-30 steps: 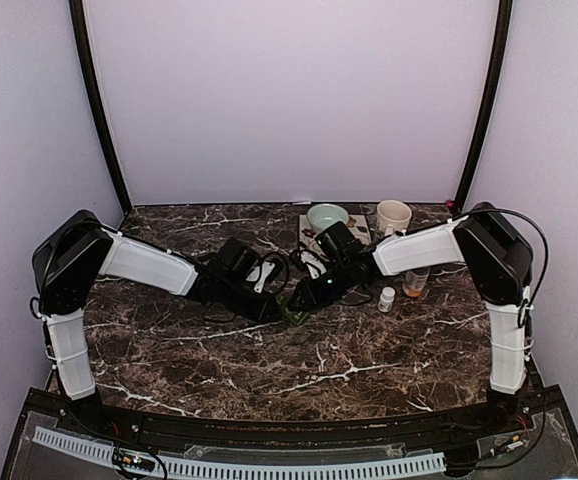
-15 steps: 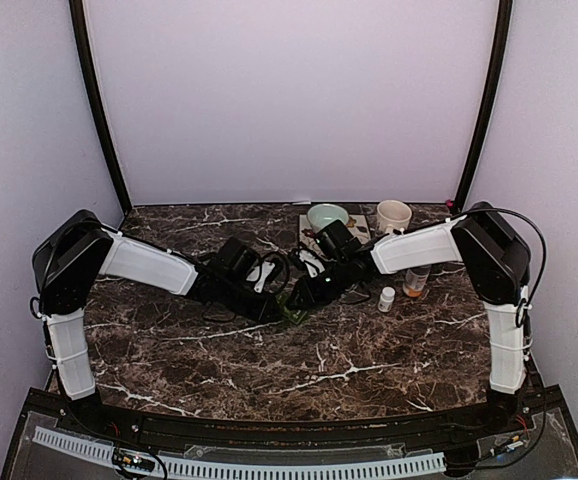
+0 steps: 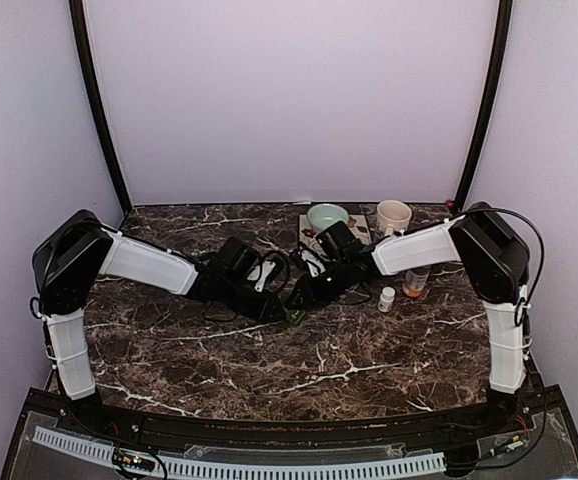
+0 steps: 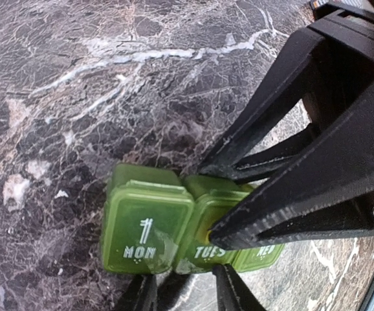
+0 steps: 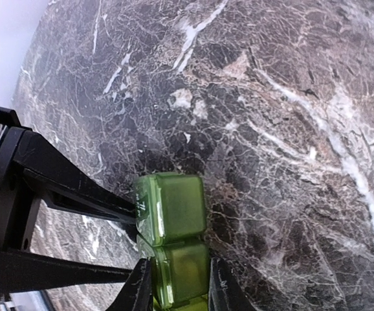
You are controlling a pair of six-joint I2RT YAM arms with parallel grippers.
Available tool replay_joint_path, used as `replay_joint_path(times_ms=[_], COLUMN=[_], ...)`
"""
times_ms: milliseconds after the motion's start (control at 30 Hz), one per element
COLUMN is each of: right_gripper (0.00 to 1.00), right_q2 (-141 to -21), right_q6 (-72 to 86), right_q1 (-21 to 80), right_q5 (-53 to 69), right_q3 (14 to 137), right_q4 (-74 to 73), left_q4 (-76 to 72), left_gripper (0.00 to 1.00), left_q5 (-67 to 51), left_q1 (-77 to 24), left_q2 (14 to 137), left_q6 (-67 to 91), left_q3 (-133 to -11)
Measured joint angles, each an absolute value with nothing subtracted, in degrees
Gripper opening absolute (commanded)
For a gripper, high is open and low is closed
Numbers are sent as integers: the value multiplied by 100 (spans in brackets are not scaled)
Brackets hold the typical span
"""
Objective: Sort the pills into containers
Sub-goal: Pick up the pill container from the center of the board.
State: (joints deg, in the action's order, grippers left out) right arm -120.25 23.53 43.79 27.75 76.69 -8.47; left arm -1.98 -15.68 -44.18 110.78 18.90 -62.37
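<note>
- Pills: none visible to me; sorting looks unstarted.
- My left gripper [image 4: 182, 288]: jaws parted, tips touching the green pill box [image 4: 149, 228], which sits closed between my grippers.
- My right gripper [image 5: 177, 288]: clamped across one compartment.

Just ahead of the left gripper [image 4: 186, 295], the right gripper [image 4: 206, 204] crosses over the pill box [image 4: 147, 227] and bars the right side; leftward and beyond, bare table [image 4: 57, 97] lies open
</note>
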Motion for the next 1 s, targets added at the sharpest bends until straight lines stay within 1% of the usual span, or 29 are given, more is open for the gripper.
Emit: replay_joint_path(times_ms=[67,333,633,1000], right_gripper=[0,0,0,0], right_q2=[-12044,-12064,-12064,-11804], right_q6=[2493,3275,4141,4943], right_q1=[4331,4211,4261,4274], right_q5=[2936,3656,4394,4635], right_q3=[7605,7133,6753,6683], right_q4=[-707,113,642,1350], left_q4=[-204,-526,-1737,-3240], left_gripper=[38,39,39,40], left_q5=[-1570,-1564,-1841,-2639], left_q1=[-4418,-4357,-4038,-3752], left_q2=[11076,10864,10420,9876], left_q6=[1911,2163,2851,3948], left_q3=[-6237,-5907,-5096,-4311])
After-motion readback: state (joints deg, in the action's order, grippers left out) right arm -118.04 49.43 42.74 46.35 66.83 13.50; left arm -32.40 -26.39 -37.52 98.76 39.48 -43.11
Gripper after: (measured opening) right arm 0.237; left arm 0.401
